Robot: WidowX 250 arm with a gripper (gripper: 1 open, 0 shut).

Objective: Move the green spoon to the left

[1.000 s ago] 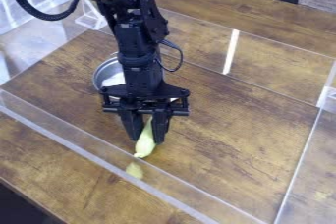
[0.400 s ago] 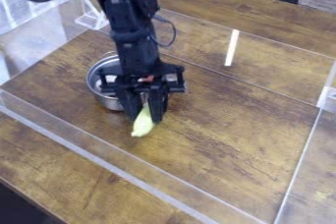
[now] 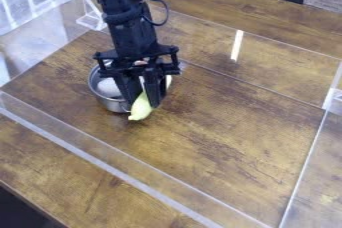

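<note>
The green spoon (image 3: 139, 106) hangs from my gripper (image 3: 146, 94), its yellow-green end pointing down just above the wooden table (image 3: 227, 122). The black fingers are shut on its upper part, which they hide. The gripper points steeply down, right in front of the round steel bowl (image 3: 104, 87), whose right side the arm covers.
Clear acrylic walls (image 3: 160, 187) fence the wooden table on the near and right sides. A white strip (image 3: 237, 45) lies on the wood behind and to the right of the arm. White and clear objects (image 3: 34, 12) stand at the far left.
The gripper has lifted the spoon off the table and carried it left and back, from the near acrylic wall to the front of the steel bowl. It stayed shut on the spoon.
</note>
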